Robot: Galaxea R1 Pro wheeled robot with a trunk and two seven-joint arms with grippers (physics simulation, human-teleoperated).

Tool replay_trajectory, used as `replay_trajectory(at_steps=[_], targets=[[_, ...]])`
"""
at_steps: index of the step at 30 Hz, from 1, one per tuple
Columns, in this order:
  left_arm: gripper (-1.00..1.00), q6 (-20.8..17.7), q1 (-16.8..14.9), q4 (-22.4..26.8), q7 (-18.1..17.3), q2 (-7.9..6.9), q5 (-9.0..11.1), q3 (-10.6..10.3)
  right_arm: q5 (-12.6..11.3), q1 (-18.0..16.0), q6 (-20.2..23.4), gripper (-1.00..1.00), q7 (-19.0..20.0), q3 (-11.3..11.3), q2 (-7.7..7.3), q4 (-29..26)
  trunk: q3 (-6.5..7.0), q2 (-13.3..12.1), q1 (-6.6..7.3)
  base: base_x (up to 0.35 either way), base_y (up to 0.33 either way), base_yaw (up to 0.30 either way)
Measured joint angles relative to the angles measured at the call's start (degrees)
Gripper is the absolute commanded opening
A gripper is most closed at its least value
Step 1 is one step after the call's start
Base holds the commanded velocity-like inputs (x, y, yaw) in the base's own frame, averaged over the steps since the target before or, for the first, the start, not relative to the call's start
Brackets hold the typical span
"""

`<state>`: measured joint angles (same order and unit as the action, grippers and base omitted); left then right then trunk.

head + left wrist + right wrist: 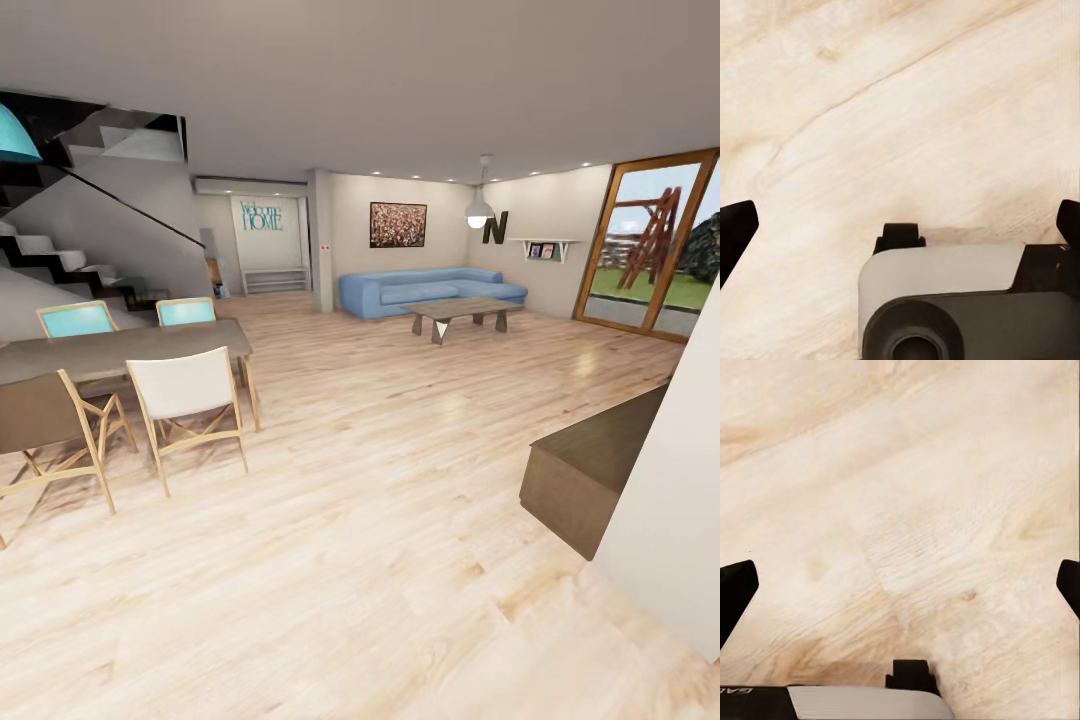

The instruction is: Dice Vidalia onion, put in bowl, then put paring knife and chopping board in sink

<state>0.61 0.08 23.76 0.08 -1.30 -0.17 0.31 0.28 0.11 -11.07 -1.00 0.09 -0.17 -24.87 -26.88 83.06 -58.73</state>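
Vidalia onion's place I cannot tell. A light wooden floor (380,520) spreads ahead, with a blue sofa (430,290) far and a white chair (185,385) at the near left. The left hand (902,229) and the right hand (902,585) hang over the floor, fingers wide apart, holding nothing.

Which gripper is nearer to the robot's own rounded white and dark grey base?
Left, probably: the left gripper hangs close beside the base; the right gripper hangs farther off, past its white edge.
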Motion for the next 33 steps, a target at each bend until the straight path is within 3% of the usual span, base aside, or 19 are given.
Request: replay_trajectory(at_steps=[6,14,33], targets=[[1.00,3.6,0.0,1.6,0.0,-0.18,0.0,0.0,-0.1,0.0,-0.4,1.00,-0.1,0.0,-0.54,-4.1,0.00,0.0,0.00,0.000,0.000,0.000],[1.00,10.9,0.0,1.1,0.0,-0.11,0.2,-0.1,-0.2,0.0,-9.1,1.00,-0.1,0.1,-0.30,-4.1,0.00,0.0,0.00,0.000,0.000,0.000],[1.00,12.4,0.0,0.1,-0.2,-0.30,0.2,-0.1,-0.4,0.0,-11.0,1.00,-0.1,0.1,-0.18,-3.7,0.00,0.0,0.00,0.000,0.000,0.000]])
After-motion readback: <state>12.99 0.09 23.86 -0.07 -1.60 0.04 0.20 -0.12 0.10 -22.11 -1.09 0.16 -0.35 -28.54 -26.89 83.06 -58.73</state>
